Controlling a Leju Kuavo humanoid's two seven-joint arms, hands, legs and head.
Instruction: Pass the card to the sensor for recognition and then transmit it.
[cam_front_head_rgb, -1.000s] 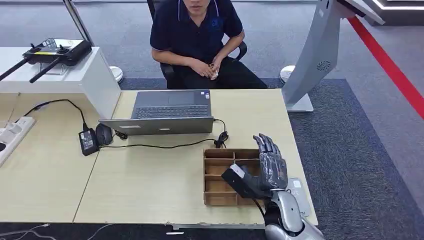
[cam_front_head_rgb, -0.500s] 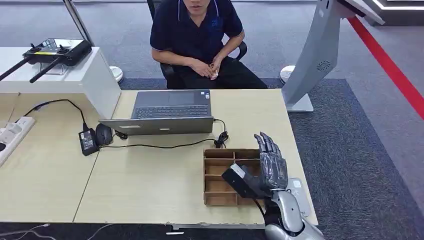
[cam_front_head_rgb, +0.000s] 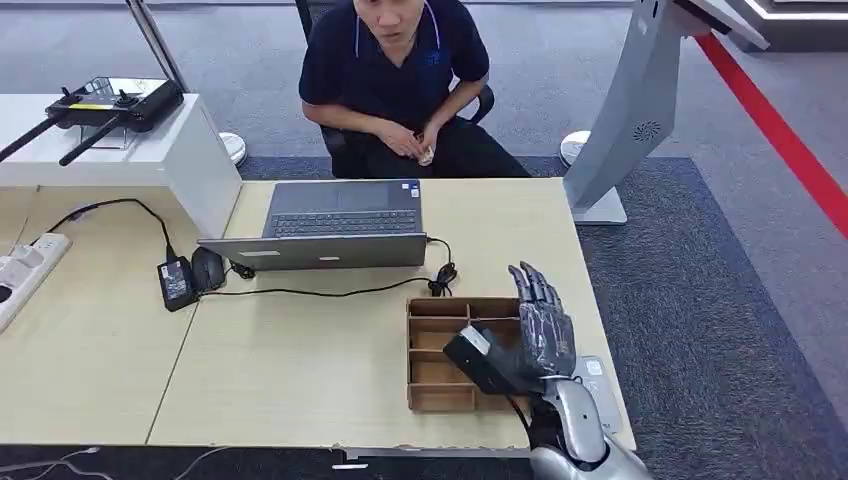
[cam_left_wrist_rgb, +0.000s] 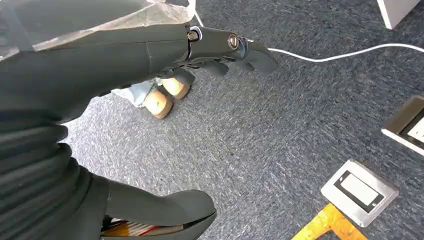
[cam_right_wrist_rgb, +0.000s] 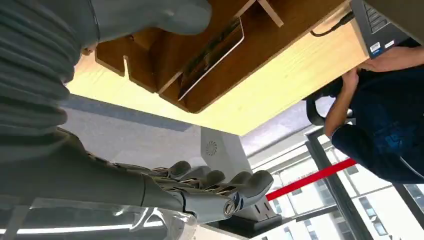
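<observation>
My right hand (cam_front_head_rgb: 543, 335) hovers over the right side of a wooden compartment tray (cam_front_head_rgb: 432, 352) near the table's front right corner, fingers stretched out and apart, holding nothing. In the right wrist view the right hand (cam_right_wrist_rgb: 165, 190) has its thumb beside the tray (cam_right_wrist_rgb: 165, 75), and a flat dark card (cam_right_wrist_rgb: 212, 55) with a light edge leans in one compartment. A flat grey sensor pad (cam_front_head_rgb: 597, 385) lies on the table just right of the tray, partly behind my wrist. My left hand (cam_left_wrist_rgb: 150, 55) hangs over grey carpet with loose fingers and nothing in it.
A person (cam_front_head_rgb: 395, 80) sits across the table behind an open laptop (cam_front_head_rgb: 340, 225). A cable, a power adapter (cam_front_head_rgb: 177, 283) and a mouse (cam_front_head_rgb: 208, 268) lie left of the tray. A white kiosk stand (cam_front_head_rgb: 630, 110) rises past the table's right end. A floor socket (cam_left_wrist_rgb: 359, 192) is in the carpet.
The person has leaned forward a little and shifted their hands. My right hand stays almost where it was over the tray.
</observation>
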